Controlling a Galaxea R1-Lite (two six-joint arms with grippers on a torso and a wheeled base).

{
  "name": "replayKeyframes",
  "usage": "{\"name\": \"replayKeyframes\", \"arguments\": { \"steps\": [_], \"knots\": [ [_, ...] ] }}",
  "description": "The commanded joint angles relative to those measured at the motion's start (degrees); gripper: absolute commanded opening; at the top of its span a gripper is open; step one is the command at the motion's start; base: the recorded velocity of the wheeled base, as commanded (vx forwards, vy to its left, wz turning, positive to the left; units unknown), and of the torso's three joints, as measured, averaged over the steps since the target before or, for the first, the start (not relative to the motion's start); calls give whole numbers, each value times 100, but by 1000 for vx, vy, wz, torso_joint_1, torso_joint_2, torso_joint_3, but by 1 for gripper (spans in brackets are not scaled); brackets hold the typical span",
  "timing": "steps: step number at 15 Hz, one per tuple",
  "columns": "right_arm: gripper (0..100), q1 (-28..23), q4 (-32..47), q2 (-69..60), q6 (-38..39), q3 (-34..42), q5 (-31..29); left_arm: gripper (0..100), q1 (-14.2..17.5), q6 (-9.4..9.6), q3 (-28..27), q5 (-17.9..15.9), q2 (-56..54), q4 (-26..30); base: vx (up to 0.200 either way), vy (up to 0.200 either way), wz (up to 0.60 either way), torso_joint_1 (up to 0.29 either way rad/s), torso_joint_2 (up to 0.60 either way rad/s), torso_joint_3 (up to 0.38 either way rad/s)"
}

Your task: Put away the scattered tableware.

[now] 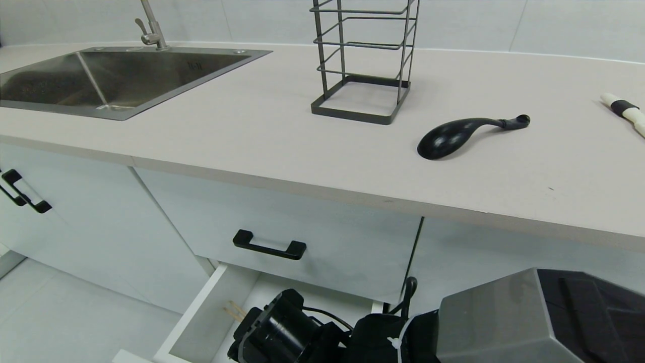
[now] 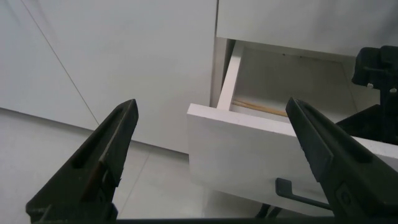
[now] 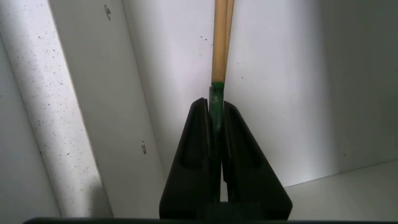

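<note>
Your right gripper is clamped on the green end of the chopsticks, holding them inside the open drawer at 6 o'clock under the worktop. Your left gripper hangs outside the drawer's front, jaws wide apart. This looks like the drop-off step. Whether the chopsticks touch the drawer floor is unclear, so lower them gently, let go, then lift clear. The black spoon lies on the worktop at 4 o'clock of the wire rack, likely next
</note>
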Motion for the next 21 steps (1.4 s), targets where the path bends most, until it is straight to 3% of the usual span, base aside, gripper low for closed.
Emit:
{"name": "replayKeyframes", "arguments": {
  "steps": [1,10,11,21],
  "knots": [
    [0,-2,64,-190,-2,56,-5,100,2,-2,1,1,7,-1,0,0,0,0,0,0],
    [0,-55,37,-436,16,249,-190,100,2,-2,1,1,7,-1,0,0,0,0,0,0],
    [100,-46,55,-436,16,258,-190,100,2,-2,1,1,7,-1,0,0,0,0,0,0],
    [100,6,2,-1060,16,355,-313,100,2,-2,1,1,7,-1,0,0,0,0,0,0]
  ]
}}
